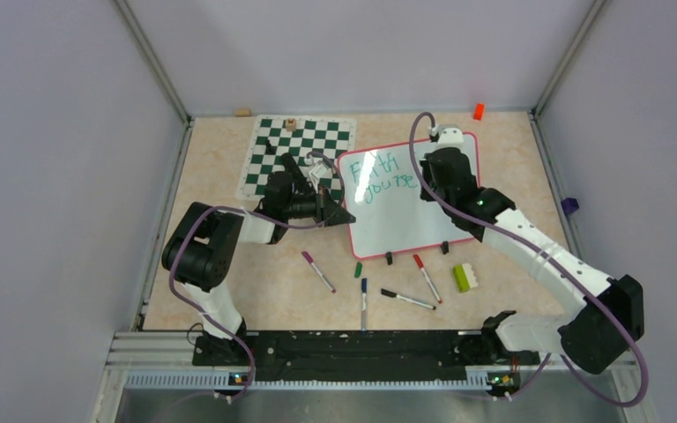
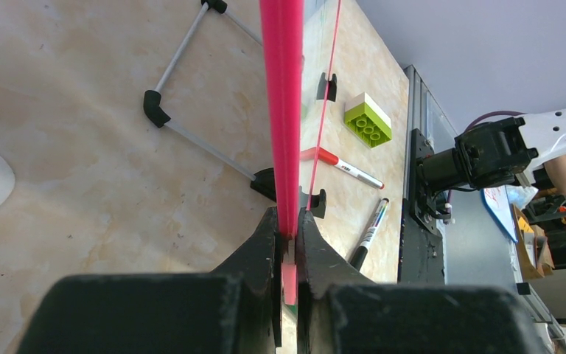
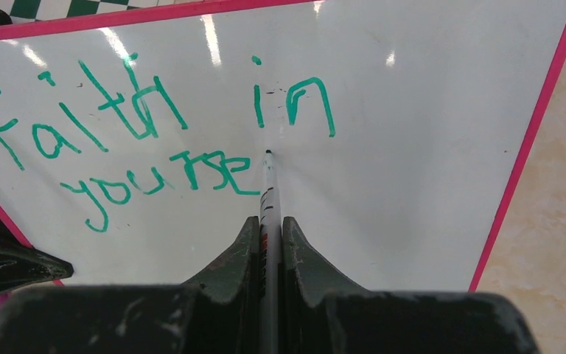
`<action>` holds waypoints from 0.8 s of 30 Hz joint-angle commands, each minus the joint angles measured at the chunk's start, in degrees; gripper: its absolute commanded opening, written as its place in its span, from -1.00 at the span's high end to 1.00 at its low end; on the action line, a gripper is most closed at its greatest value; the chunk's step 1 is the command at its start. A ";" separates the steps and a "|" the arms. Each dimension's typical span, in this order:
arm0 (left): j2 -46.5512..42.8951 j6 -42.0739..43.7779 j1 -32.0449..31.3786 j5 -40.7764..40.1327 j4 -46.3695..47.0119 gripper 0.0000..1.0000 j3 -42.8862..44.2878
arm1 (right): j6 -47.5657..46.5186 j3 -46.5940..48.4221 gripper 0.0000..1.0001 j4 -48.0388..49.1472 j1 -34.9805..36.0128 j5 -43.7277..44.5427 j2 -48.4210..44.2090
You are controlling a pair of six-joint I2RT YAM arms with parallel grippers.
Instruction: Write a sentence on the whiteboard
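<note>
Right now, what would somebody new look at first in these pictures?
First comes the glossy white pink-framed whiteboard mid-table, with teal-green handwriting reading "faith in yourse". The right arm's fingers pinch a thin white marker with its tip at the board, while the left arm's fingers clamp the board's pink edge.

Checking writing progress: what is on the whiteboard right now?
Teal writing on the whiteboard: "faith in", then "yourse". The marker in the right gripper points just past the "e". The gripper hides the board's lower part.
</note>
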 commanded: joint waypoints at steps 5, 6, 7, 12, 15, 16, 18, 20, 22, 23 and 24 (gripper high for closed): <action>-0.94 1.70 -0.34 1.50 -2.83 1.00 0.08 | 0.11 0.38 1.00 -0.15 -1.09 0.36 -0.94; -0.96 1.74 -0.32 1.50 -2.80 1.00 0.09 | 0.20 -0.20 1.00 -0.69 -1.09 0.16 -1.28; -0.92 1.70 -0.35 1.50 -2.79 1.00 0.13 | 0.22 -0.74 1.00 -1.17 -1.15 0.04 -1.59; -0.94 1.72 -0.39 1.46 -2.79 1.00 0.11 | 1.19 -3.83 1.00 -3.30 -1.05 -1.32 -3.72; -0.96 1.77 -0.32 1.43 -2.84 1.00 0.08 | 1.94 -5.50 1.00 -3.96 -1.14 -2.60 -5.12; -0.99 1.78 -0.36 1.48 -2.92 1.00 0.12 | 2.22 -5.93 1.00 -4.04 -1.07 -2.89 -5.61; -1.07 1.89 -0.36 1.41 -2.97 1.00 0.09 | 2.53 -6.30 1.00 -3.90 -1.09 -2.55 -6.32; -1.02 1.87 -0.37 1.35 -2.97 1.00 0.13 | 2.43 -5.44 1.00 -3.88 -1.08 -1.79 -6.42; -0.86 1.88 -0.35 1.41 -2.97 1.00 0.16 | 2.05 -4.03 1.00 -3.87 -1.08 -1.43 -6.42; -0.78 1.88 -0.38 1.49 -2.97 1.00 0.17 | 1.86 -3.21 1.00 -3.86 -1.12 -1.21 -6.54; -0.77 1.87 -0.38 1.45 -2.97 1.00 0.18 | 1.62 -2.48 1.00 -3.87 -1.09 -1.09 -6.58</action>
